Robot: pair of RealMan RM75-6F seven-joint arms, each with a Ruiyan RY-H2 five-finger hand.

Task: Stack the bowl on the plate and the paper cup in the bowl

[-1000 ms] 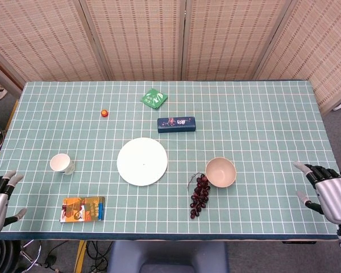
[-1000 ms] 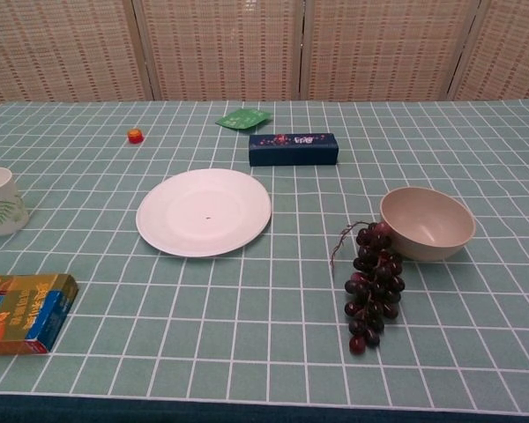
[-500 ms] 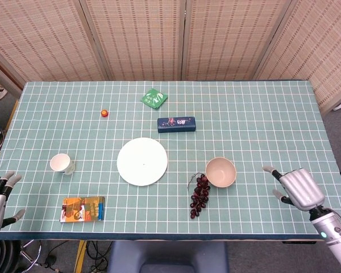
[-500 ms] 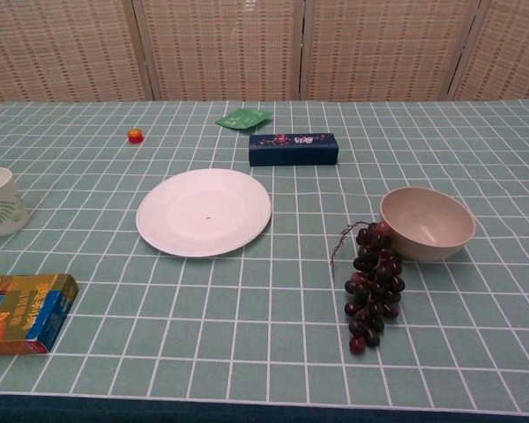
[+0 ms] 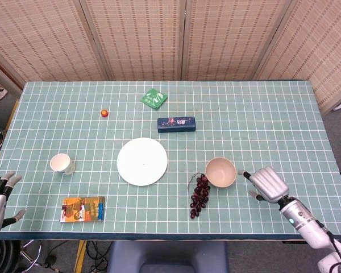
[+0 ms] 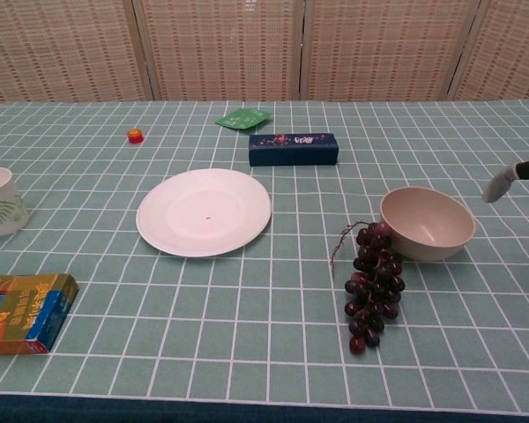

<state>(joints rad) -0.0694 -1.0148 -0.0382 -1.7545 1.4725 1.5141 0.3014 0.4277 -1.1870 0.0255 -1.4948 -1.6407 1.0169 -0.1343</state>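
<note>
Round smooth bowl (image 5: 221, 172) beside flat plate (image 5: 142, 161).

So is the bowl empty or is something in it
Empty: the bowl stands upright with a bare inside; the grapes lie outside against it.

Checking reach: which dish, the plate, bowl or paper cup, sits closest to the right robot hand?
The bowl, just beside the right robot hand.

1 plate (image 5: 142, 161), 1 bowl (image 5: 220, 172), 1 cup (image 5: 61, 163) (paper), 2 boxes (image 5: 176, 124) (image 5: 82, 209).
</note>
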